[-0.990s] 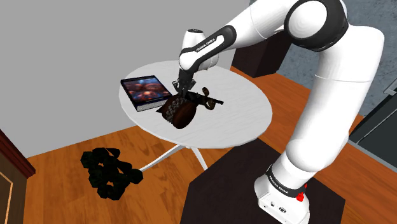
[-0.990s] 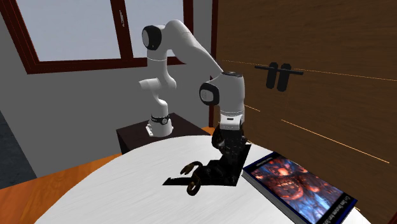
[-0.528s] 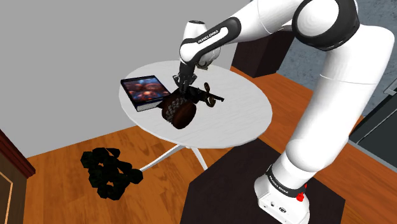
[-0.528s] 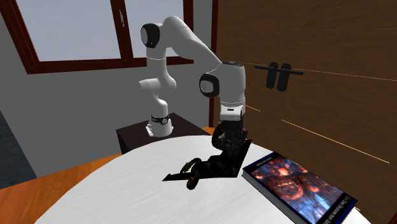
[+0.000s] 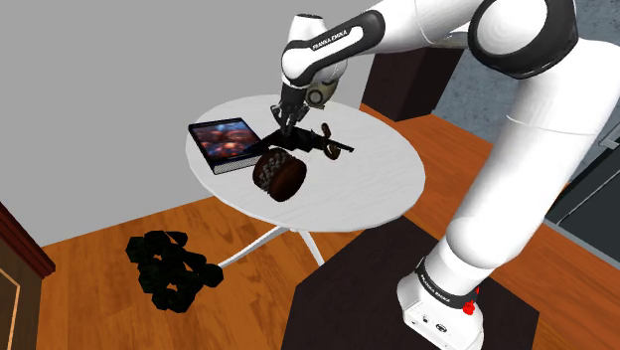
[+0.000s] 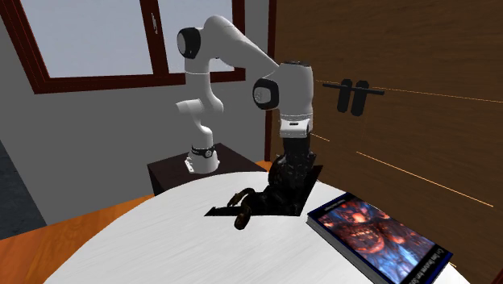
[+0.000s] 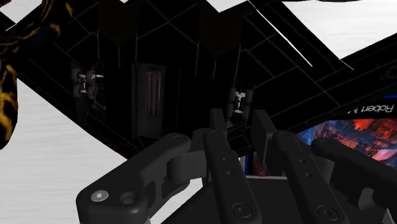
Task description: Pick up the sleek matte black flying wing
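Note:
The flat black flying wing (image 5: 320,145) hangs tilted just over the round white table (image 5: 378,179), with my gripper (image 5: 285,127) shut on its edge nearest the book. From across the table the wing (image 6: 270,202) slants down from the gripper (image 6: 284,187), its low tip close to the tabletop (image 6: 145,242). A dark curled part hangs at its front edge. In the wrist view the wing's panelled black surface (image 7: 165,51) spreads out beyond the gripper (image 7: 238,118), whose fingers clasp it closely.
A picture-covered book (image 5: 227,141) lies on the table beside the gripper. A brown wheel-shaped object (image 5: 279,175) sits at the table's near edge. A black lumpy thing (image 5: 171,268) rests on the wooden floor below. A wooden wall with a black handle (image 6: 355,95) stands behind.
My gripper has risen with the wing in it. The wing has come up off the brown wheel-shaped object and tilted more steeply. Book and wheel have stayed in place.

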You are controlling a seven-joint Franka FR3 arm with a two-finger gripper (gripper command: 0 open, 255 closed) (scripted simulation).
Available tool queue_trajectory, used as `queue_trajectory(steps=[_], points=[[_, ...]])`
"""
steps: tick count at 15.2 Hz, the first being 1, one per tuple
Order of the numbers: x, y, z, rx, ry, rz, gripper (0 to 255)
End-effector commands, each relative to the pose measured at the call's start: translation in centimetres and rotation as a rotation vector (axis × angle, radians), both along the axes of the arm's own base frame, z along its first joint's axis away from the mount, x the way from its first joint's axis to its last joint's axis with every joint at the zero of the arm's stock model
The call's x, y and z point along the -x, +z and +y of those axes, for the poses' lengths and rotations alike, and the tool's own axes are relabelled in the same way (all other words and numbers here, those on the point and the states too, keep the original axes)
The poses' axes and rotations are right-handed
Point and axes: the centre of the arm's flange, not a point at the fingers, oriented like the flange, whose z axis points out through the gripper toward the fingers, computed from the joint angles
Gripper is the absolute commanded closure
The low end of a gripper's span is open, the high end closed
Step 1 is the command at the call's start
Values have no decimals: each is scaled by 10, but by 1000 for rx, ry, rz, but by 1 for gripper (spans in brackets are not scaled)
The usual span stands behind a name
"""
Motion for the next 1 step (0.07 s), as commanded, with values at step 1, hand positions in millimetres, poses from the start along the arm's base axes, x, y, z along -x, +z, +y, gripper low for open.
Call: queue_trajectory(steps=[1], points=[[0,3,0,0,0,0,255]])
